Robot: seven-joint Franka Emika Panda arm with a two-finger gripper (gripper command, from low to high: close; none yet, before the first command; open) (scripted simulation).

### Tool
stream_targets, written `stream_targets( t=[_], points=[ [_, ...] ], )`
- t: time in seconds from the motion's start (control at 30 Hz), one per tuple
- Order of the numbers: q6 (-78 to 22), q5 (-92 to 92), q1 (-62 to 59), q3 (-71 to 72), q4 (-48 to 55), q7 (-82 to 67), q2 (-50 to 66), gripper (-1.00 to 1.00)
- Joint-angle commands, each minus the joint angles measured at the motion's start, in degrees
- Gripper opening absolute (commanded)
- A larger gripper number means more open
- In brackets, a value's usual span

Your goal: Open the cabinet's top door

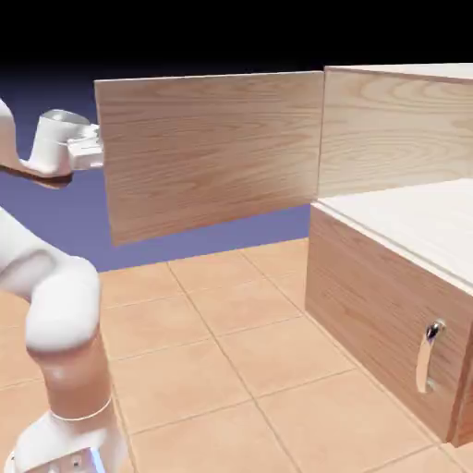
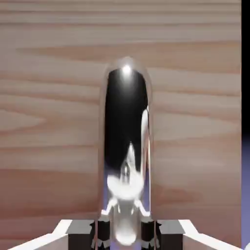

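"So, what stood at the exterior view's left?"

"A white Franka Panda arm [image 1: 69,319], rising from the bottom corner. Higher up, its hand reached the free edge of the top door [image 1: 212,152], and the fingertips were hidden there."

"And what came next, moving right?"

"The top door itself, a wide wood-grain panel, swung well out from the cabinet [image 1: 397,217] and joined to it along the panel's right edge. Beneath it lay floor tiles [image 1: 222,319] in pale orange. At the right was the cabinet, with light wood inside its upper section. Its lower front panel [image 1: 369,305] sat closed, with a curved silver handle [image 1: 425,360] near that panel's right end."

"Was the claw open or together?"

"Clamped. In the hand view, the gripper [image 2: 125,234] had a dark fingertip on each side of the door handle [image 2: 127,117], a shiny, upright bar with a rounded top. Wood grain ran horizontally behind it, and past the panel's edge, at the far right, was a strip of black above blue-violet."
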Motion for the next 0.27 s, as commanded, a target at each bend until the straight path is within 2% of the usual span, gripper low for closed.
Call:
stream_targets(
  t=[0.0,0.23],
  points=[
    [-0.7,0.5,-2.1,1.6,1.5,-0.3,-0.4,-1.0],
    [-5.7,3.5,-16.6,10.9,13.2,-4.2,-5.3,-1.0]
  ],
)
